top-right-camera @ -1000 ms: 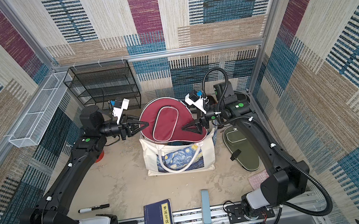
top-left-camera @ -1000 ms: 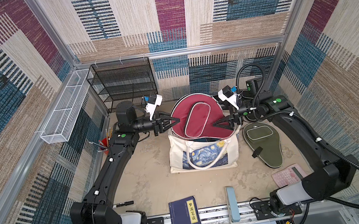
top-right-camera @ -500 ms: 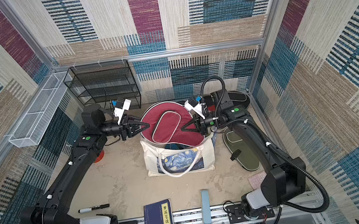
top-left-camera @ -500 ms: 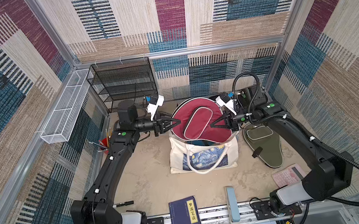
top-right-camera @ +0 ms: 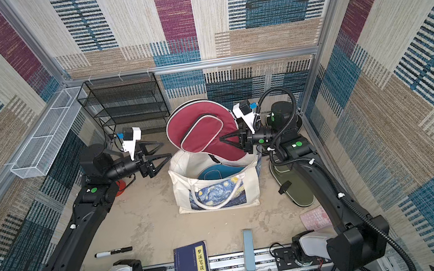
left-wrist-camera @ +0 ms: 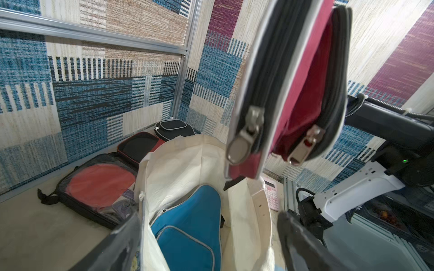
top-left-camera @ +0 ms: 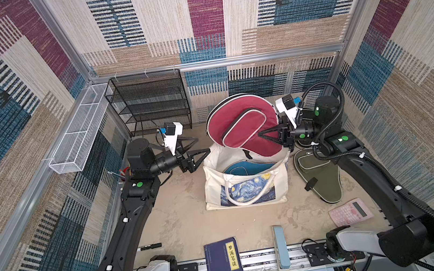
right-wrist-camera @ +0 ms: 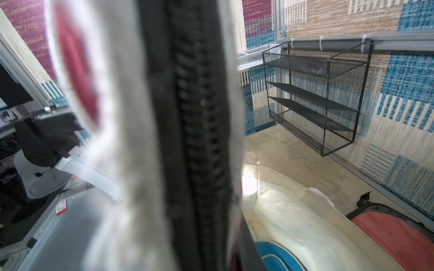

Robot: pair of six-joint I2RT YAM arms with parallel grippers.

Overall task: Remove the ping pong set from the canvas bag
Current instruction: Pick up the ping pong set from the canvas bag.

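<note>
The maroon paddle case hangs tilted above the mouth of the canvas bag. My right gripper is shut on its narrow end, and in the right wrist view the case's zip edge fills the gap in my right gripper. My left gripper stands open and holds nothing, just left of the bag's rim. A blue case lies inside the bag.
An olive green case lies right of the bag, with a pink calculator nearer the front. Behind the bag lie a red-faced paddle, a black-and-red case and a black case. A black mesh shelf stands at the back left.
My right gripper shut on the maroon case's narrow end. My left gripper let go of the case, opened and drew back left. The case now sits higher.
</note>
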